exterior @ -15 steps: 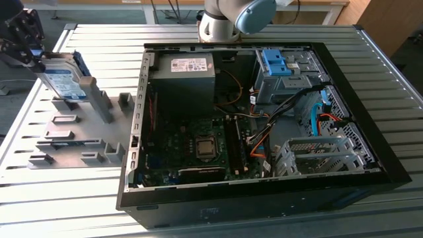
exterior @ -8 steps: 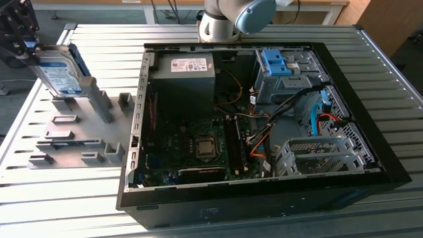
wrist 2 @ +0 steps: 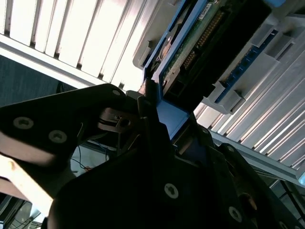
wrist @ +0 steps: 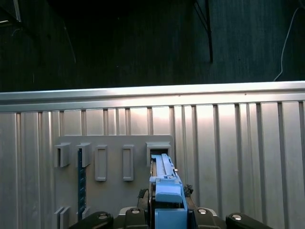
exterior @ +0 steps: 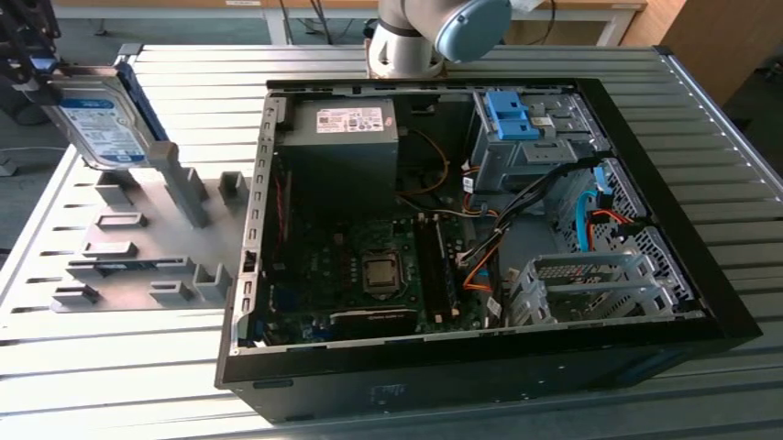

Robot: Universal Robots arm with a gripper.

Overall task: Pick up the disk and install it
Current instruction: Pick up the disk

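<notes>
I read pickup as done: gripper (exterior: 47, 77) clamped on disk (exterior: 110, 124) by its blue bracket. Disk held upright over grey fixture plate (exterior: 135, 266), near worktop (exterior: 123, 376) edge at exterior view's left. Can't tell if bottom edge fully clear of slot. Install still left; open PC case (exterior: 691, 275) well apart. Disk: silver body, white-blue label, green PCB (wrist 2: 190, 47) on back, looks intact.
</notes>
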